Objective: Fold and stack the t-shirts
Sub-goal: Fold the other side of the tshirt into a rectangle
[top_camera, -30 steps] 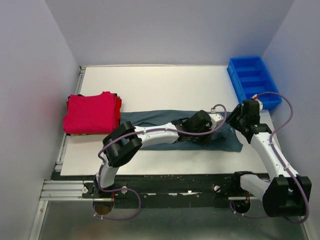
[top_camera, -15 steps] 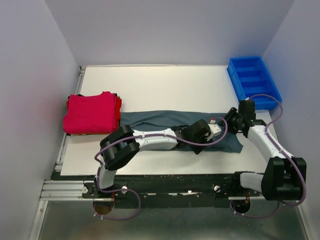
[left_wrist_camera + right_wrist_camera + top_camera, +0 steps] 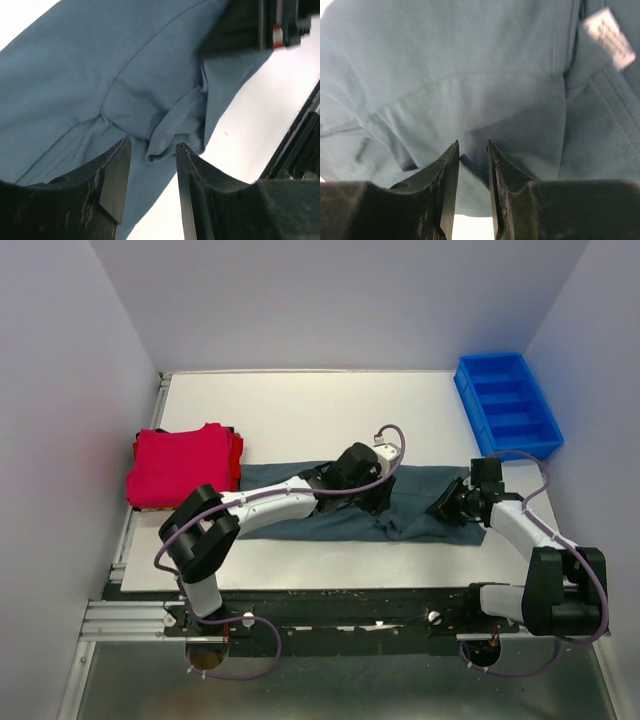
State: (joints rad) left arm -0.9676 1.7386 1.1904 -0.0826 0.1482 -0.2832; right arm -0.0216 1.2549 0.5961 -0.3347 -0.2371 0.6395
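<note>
The dark grey-teal t-shirt (image 3: 300, 510) lies as a long strip across the table's middle, and its right part (image 3: 100, 65) is rumpled. My left gripper (image 3: 383, 498) hovers over its middle, open (image 3: 152, 142), with a loose cloth fold ahead of the fingertips and nothing held. My right gripper (image 3: 447, 508) is low at the shirt's right end. Its jaws stand narrowly apart (image 3: 472, 142), straddling a fold of the shirt (image 3: 470, 65) near its edge. Folded red t-shirts (image 3: 182, 466) are stacked at the left.
A blue plastic bin (image 3: 507, 400) stands at the back right corner. White table (image 3: 300, 410) shows behind the shirt. A white label (image 3: 609, 37) sits on the cloth. The right arm's dark body (image 3: 250, 25) is close ahead of the left gripper.
My left gripper has opened, let go of the cloth and drawn back left. My right gripper has dropped to the shirt's right end while narrowing its jaws.
</note>
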